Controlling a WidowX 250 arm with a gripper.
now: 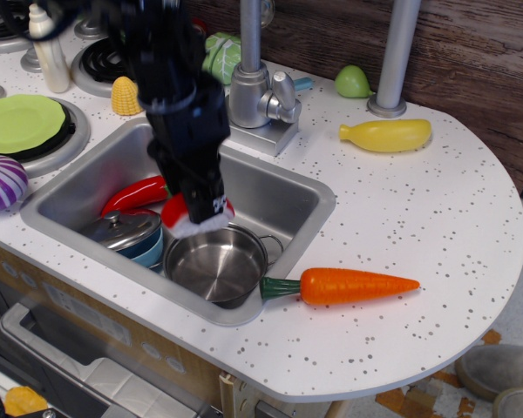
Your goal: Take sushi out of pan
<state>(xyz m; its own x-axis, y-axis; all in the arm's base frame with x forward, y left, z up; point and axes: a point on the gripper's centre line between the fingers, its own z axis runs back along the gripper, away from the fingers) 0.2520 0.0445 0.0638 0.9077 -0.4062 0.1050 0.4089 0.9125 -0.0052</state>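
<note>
Black tool (200,213) clamped on small red-topped, white-based toy sushi (192,218), held in air just above rim of round shiny steel pan (216,266). Pan sits in sink (279,196), beside blue lidded pot (131,235). Orange carrot (344,285) on table (418,226).

You're at a toy kitchen: sink (279,187), tap (254,83), stove rings (105,61), plastic carrot (349,285) beside the jaws.

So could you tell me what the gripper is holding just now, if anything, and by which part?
The gripper holds the sushi, clamped across its middle, with red top and white base showing either side, above the empty pan.
</note>
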